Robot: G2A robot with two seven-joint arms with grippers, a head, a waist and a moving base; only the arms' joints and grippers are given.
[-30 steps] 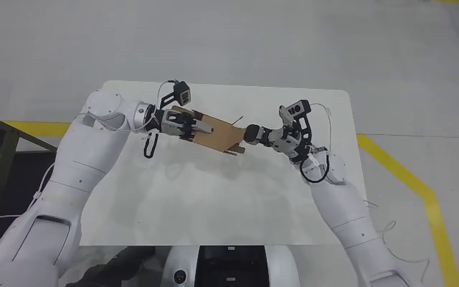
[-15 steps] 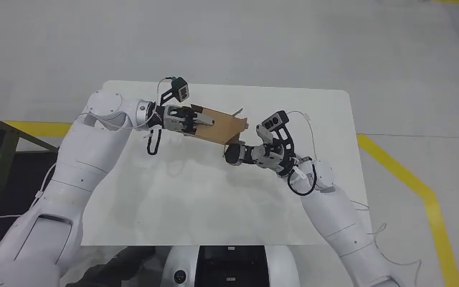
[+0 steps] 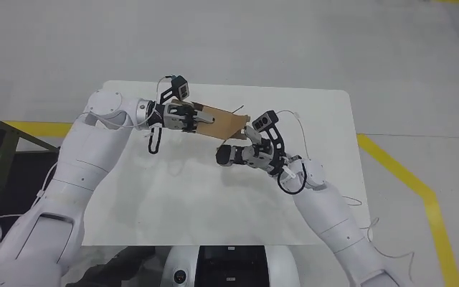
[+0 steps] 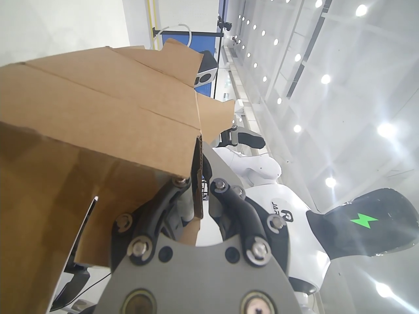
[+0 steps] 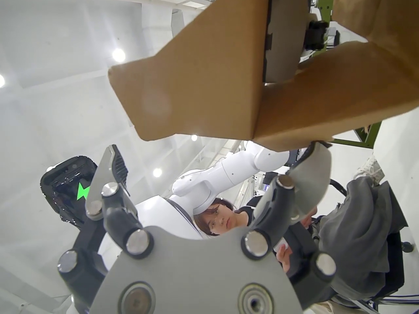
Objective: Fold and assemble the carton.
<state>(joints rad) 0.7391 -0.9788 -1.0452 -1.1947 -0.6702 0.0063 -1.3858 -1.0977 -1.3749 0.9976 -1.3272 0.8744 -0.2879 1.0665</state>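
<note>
The carton (image 3: 219,125) is held up off the bench (image 3: 215,208), its long axis running roughly from 9 to 3 o'clock in the top view, dipping a little toward 4. The left end effector (image 4: 198,181) is clamped on a panel edge at the 9 o'clock end, with one thickness of cardboard pinched between its fingers, so that end is fixed. The right end effector (image 3: 224,155) sits just on the near side of the box with its fingers spread apart and nothing between them. From it, the carton's middle lies at about 12 o'clock and its free, unfolded end at about 1 o'clock. In the right wrist view one fingertip (image 5: 314,155) reaches the carton's lower edge, though whether it touches is not clear. Being the nearer free arm, the right one is probably the one to work the loose end, which calls for a short travel toward 1 o'clock.
</note>
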